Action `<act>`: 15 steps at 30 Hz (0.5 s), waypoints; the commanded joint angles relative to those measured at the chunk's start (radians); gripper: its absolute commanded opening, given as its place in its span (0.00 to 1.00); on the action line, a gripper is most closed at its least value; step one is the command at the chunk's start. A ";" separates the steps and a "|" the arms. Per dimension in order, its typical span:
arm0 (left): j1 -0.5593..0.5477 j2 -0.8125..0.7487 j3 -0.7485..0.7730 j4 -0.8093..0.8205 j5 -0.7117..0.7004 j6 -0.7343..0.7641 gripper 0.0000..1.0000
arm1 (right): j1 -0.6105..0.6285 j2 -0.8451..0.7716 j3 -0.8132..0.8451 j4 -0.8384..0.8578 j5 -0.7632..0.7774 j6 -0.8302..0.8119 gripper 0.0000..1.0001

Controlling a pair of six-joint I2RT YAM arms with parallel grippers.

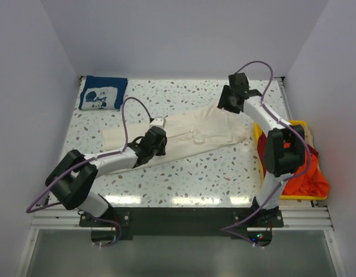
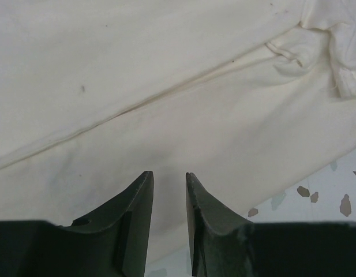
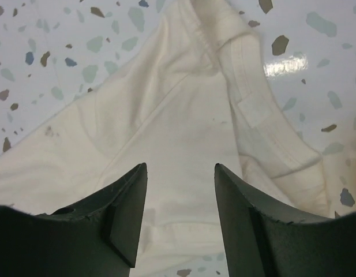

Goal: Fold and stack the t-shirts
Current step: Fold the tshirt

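A large cream t-shirt [image 1: 192,135] lies stretched out across the middle of the table. My left gripper [image 1: 158,129] hangs over its left part, open by a narrow gap, with only cloth [image 2: 166,104] showing beneath the fingertips [image 2: 168,173]. My right gripper [image 1: 227,107] is half open above the shirt's far right end, where a hemmed edge [image 3: 247,109] folds over; nothing sits between its fingers [image 3: 180,165]. A folded navy t-shirt [image 1: 102,92] with white print rests at the far left corner. An orange-red t-shirt [image 1: 309,176] lies in the bin, beige cloth [image 1: 308,137] beside it.
A yellow plastic bin [image 1: 258,135] stands at the table's right edge, partly behind my right arm. White walls close in the table on the left, back and right. Speckled tabletop [image 1: 183,176] shows in front of the cream shirt.
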 commanded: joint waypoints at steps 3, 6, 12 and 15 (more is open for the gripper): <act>0.006 0.041 0.008 0.028 -0.069 0.031 0.33 | 0.073 -0.114 -0.223 0.141 -0.024 0.081 0.53; 0.005 0.072 0.000 0.028 -0.068 0.034 0.31 | 0.084 -0.105 -0.303 0.175 -0.019 0.099 0.53; -0.032 0.078 -0.035 0.026 -0.046 0.014 0.25 | 0.084 -0.047 -0.341 0.176 -0.016 0.092 0.52; -0.075 0.081 -0.032 0.012 -0.062 0.005 0.24 | 0.080 -0.021 -0.338 0.158 0.004 0.075 0.52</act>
